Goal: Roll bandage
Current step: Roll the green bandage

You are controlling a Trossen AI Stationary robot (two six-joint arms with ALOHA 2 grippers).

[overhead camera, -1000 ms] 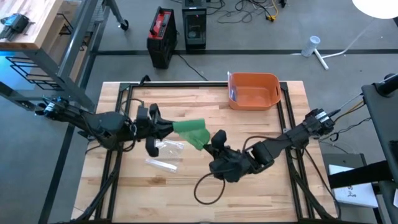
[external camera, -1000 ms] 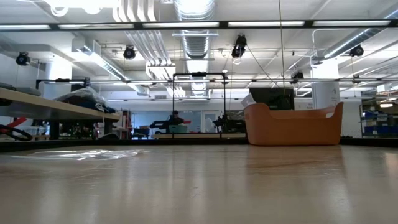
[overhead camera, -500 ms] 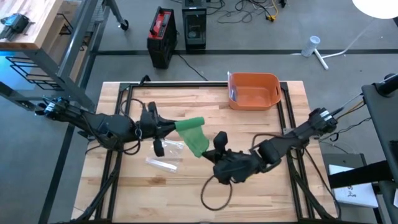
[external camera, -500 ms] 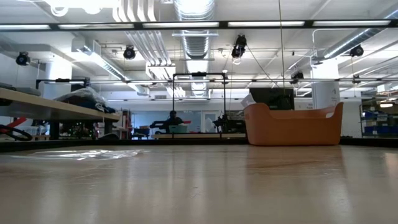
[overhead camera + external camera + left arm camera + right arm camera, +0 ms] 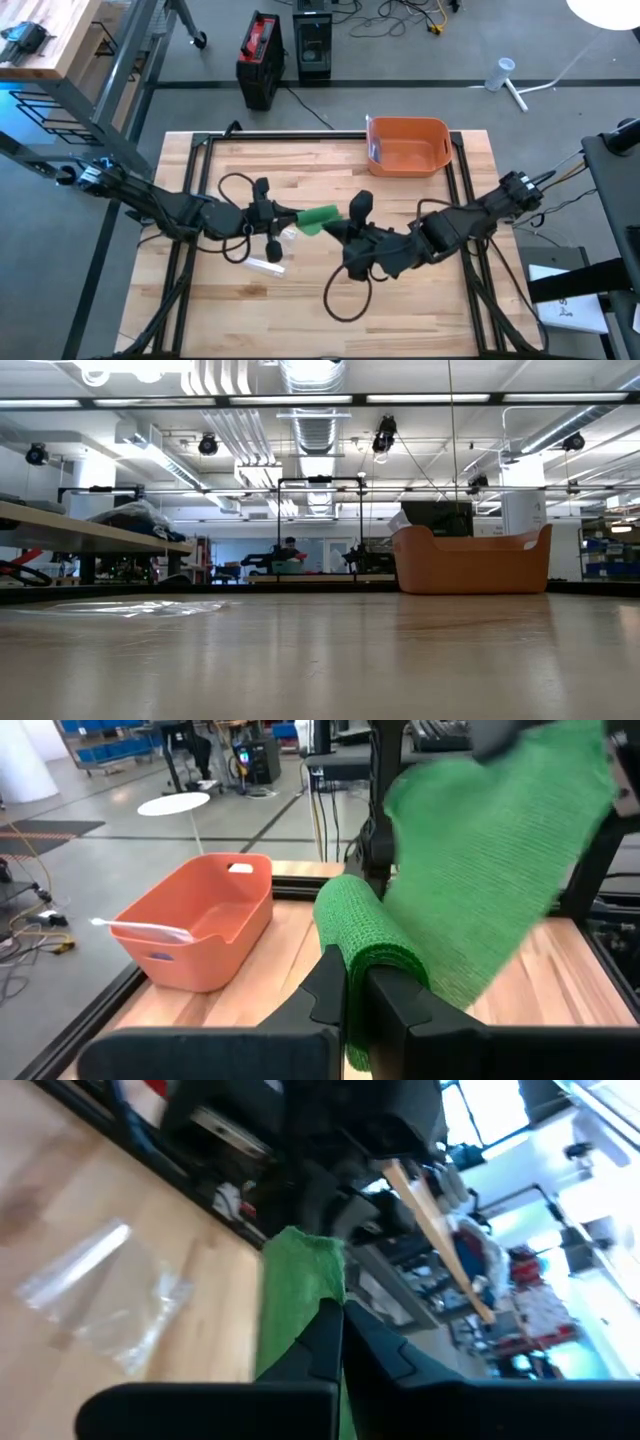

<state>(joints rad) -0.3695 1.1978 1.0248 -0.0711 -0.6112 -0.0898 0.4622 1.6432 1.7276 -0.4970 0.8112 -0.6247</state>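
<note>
Right now the green bandage (image 5: 318, 218) hangs above the table's middle, stretched between the two arms. Its rolled end is clamped in the left gripper (image 5: 287, 214), its loose end pinched in the right gripper (image 5: 338, 228), so the strip's long axis runs straight from one to the other, each touching its own end.

No text, label, brand, number or sign can be read in any of the views. Nothing legible is shown on the orange bin (image 5: 407, 146), and no marking can be made out on the dark cases (image 5: 262, 58) standing on the floor behind the table. Any signage in the room beyond is too small and blurred to be read.
</note>
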